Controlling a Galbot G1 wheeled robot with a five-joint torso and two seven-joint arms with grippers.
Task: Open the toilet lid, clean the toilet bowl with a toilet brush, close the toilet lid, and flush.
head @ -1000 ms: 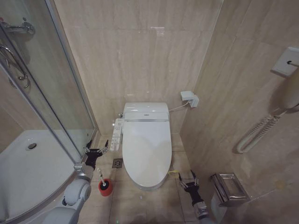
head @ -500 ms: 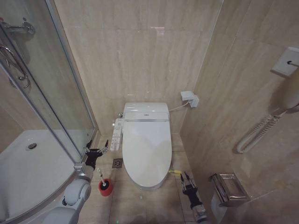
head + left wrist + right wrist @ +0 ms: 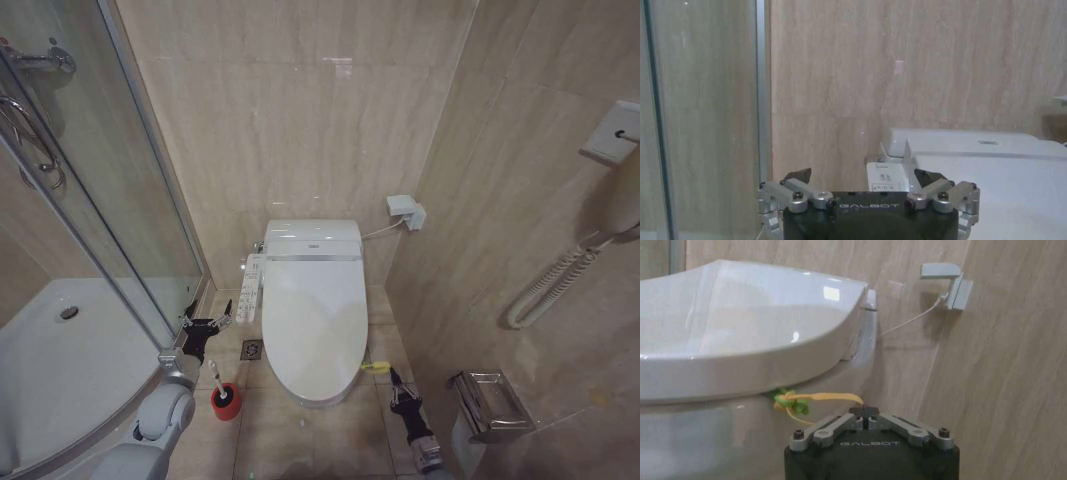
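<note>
The toilet lid [image 3: 311, 300] lies shut over the toilet bowl, whose inside is hidden; the bowl's white outer wall [image 3: 707, 440] shows under the lid [image 3: 740, 335]. A yellow strap with a green knot [image 3: 815, 398] hangs from the lid's front right edge. My right gripper [image 3: 397, 384] [image 3: 867, 412] is shut, its tips right at the strap's loop; I cannot tell whether it pinches it. The toilet brush [image 3: 224, 397] stands in its red holder on the floor left of the toilet. Just beyond the brush, my left gripper [image 3: 207, 324] [image 3: 863, 177] hangs open and empty.
A white button panel [image 3: 251, 287] runs along the toilet's left side. The glass shower door [image 3: 120, 230] and shower tray [image 3: 60, 370] close off the left. A metal paper holder [image 3: 487, 404] and a wall phone cord [image 3: 545, 290] sit on the right wall, a floor drain [image 3: 251, 350] by the toilet.
My right gripper has gone from open to shut and has moved forward toward the yellow strap at the lid's front. The left arm has stayed put.
</note>
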